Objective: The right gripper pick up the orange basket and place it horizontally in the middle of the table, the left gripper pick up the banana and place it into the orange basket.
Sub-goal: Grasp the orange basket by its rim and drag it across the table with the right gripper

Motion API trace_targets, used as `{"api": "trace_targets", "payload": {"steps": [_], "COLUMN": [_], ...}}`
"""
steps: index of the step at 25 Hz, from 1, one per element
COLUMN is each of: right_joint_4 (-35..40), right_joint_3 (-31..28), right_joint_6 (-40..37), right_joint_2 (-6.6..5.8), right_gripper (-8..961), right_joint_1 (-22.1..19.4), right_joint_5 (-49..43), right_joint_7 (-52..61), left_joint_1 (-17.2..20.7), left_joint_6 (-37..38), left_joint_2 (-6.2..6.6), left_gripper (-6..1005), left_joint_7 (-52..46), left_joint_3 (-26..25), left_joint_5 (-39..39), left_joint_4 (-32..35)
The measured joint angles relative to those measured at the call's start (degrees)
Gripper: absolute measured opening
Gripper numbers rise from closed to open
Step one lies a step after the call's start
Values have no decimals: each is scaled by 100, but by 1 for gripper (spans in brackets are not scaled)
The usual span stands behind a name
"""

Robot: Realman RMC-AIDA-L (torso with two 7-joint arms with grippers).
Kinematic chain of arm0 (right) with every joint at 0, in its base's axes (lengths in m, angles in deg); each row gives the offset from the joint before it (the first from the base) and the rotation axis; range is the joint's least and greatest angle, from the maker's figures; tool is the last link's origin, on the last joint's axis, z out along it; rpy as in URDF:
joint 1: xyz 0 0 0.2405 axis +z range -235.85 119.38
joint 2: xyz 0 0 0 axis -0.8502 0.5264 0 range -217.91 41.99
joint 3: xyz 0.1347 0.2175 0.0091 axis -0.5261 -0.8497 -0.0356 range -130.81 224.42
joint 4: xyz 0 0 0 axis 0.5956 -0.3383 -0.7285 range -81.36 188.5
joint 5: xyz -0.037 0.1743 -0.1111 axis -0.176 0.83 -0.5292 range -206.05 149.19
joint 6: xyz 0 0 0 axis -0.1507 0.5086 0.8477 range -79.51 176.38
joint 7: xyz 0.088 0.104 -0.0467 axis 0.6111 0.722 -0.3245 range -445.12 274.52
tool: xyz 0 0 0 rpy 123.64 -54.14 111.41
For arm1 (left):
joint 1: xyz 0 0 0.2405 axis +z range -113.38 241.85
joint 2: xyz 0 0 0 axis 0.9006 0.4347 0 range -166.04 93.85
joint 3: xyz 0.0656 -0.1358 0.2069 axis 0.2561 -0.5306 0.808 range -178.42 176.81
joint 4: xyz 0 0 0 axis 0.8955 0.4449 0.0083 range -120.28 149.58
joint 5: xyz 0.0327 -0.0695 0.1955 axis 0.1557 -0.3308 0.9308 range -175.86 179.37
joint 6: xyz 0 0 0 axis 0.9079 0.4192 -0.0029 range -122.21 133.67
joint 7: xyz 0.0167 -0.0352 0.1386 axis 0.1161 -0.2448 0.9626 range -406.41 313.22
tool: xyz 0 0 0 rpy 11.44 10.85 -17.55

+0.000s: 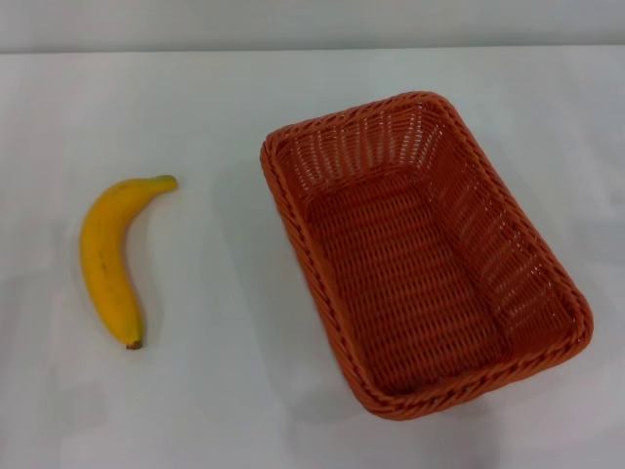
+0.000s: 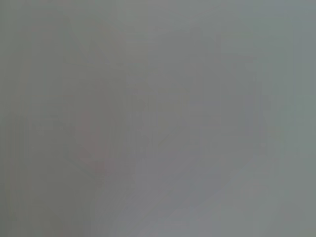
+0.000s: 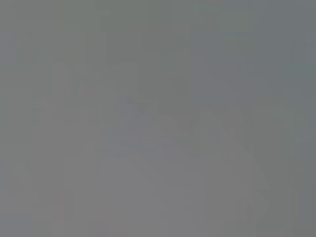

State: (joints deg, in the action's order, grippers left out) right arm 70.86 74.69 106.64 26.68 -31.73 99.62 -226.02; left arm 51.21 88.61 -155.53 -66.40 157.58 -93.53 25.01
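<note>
In the head view the orange basket [image 1: 420, 249] rests on the white table [image 1: 225, 391], right of centre. It lies at an angle, one short end toward the back and the other toward the front right, and nothing is inside it. The banana [image 1: 109, 256] lies on the left side of the table, its greenish stem pointing back and right, its brown end toward the front. A wide strip of bare table separates banana and basket. Neither the left gripper nor the right gripper appears in any view. Both wrist views show only a plain grey field.
The table's far edge [image 1: 312, 49] runs across the back of the head view, with a grey wall behind it. White tabletop surrounds both objects, widest at the front left and between the two.
</note>
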Motion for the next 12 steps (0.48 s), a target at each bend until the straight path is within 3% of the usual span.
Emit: {"api": "trace_targets", "payload": {"steps": [1, 4, 7, 12], "right_joint_4": [486, 1257, 2830, 4509], "right_joint_3": [507, 1074, 2024, 2799], "right_joint_6": [-37, -154, -704, -1129], "right_joint_2": [-8, 12, 36, 20], "right_gripper": [842, 841, 840, 838], "right_joint_1": [-262, -635, -1323, -1990], "right_joint_5": [-57, -263, -915, -2021], "right_joint_7": [771, 1772, 3464, 5388], "left_joint_1": [4, 7, -10, -22], "left_joint_6": [0, 0, 2, 7], "left_joint_2": [2, 9, 13, 14], "left_gripper": [792, 792, 791, 790], "left_joint_7": [5, 36, 40, 41], "left_joint_3": [0, 1, 0, 0], "left_joint_5": [1, 7, 1, 0], "left_joint_4": [-8, -161, -308, -457]}}
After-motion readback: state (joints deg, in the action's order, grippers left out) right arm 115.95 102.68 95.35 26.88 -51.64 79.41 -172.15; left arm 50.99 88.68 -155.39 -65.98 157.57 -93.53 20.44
